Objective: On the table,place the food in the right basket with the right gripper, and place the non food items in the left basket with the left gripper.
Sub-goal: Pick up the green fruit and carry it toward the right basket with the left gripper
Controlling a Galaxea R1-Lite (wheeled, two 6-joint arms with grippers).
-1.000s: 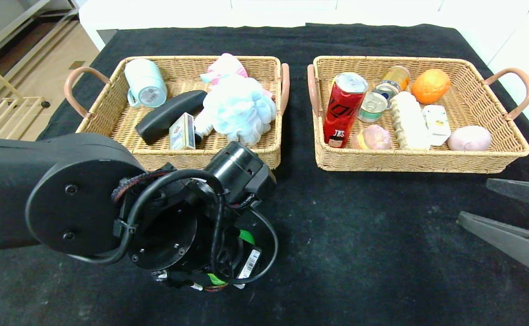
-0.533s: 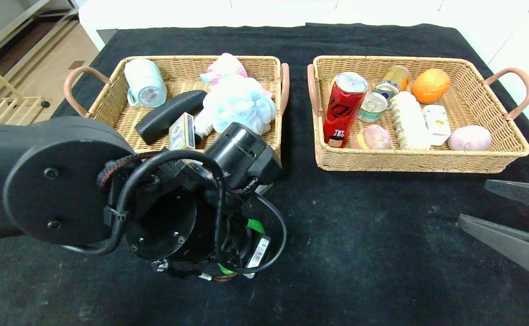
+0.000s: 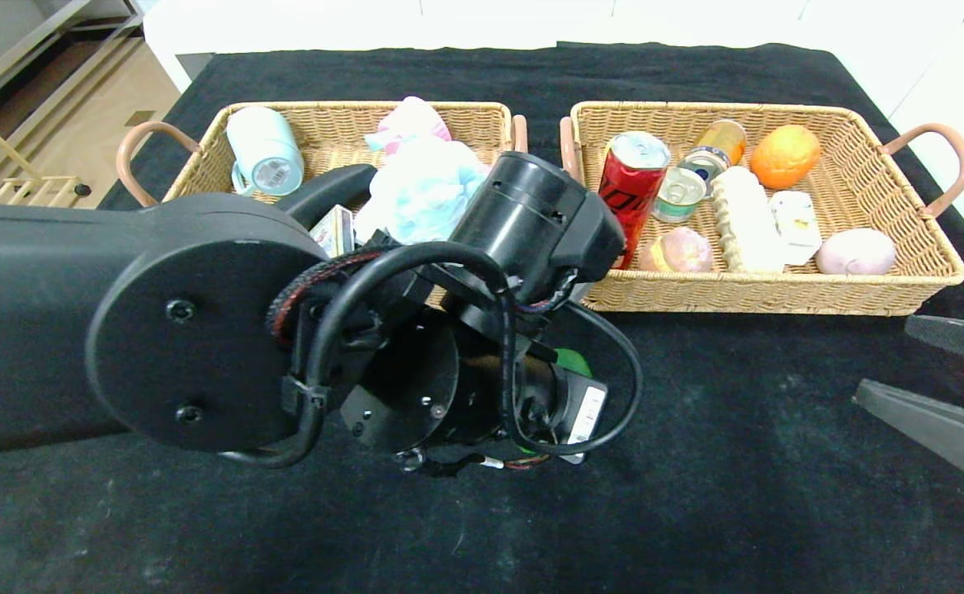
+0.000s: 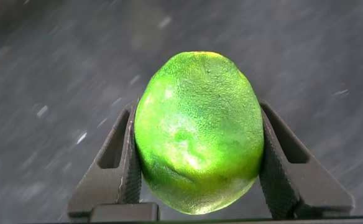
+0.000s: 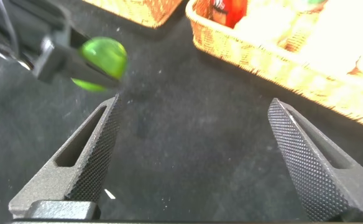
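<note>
— Two baskets sit side by side at the far part of the tabletop (image 3: 697,462), don't they? What do we see in the left basket (image 3: 201,206)?

— We see a pale blue mug (image 3: 265,153), a dark oblong object (image 3: 329,188), a small card box (image 3: 335,233) and the light-blue bath pouf (image 3: 422,191), with something pink (image 3: 408,118) behind it. Our left arm (image 3: 119,322) reaches in from the left edge and covers the basket's near wall.

— And how is that arm posed?

— We have it bent across the middle of the scene, its wrist turned down toward the cloth in front of the gap between the baskets. The left gripper (image 4: 197,165) is clenched on the round green fruit (image 4: 199,130), one finger on each side; from the head camera only a sliver of green shows under the wrist.

— Where is the fruit, then?

— We hold it off the cloth, near the front of the two baskets; it is in neither basket.

— What about the right basket (image 3: 767,294)?

— We find the red soda can (image 3: 628,194), two smaller tins (image 3: 699,173), an orange fruit (image 3: 784,155), the ridged pale loaf (image 3: 744,219), the small white carton (image 3: 795,223) and two pinkish round items (image 3: 855,252) in it.

— And the right gripper (image 5: 206,155)?

— We keep it low at the right edge of the tabletop, fingers spread wide and grasping nothing.
</note>
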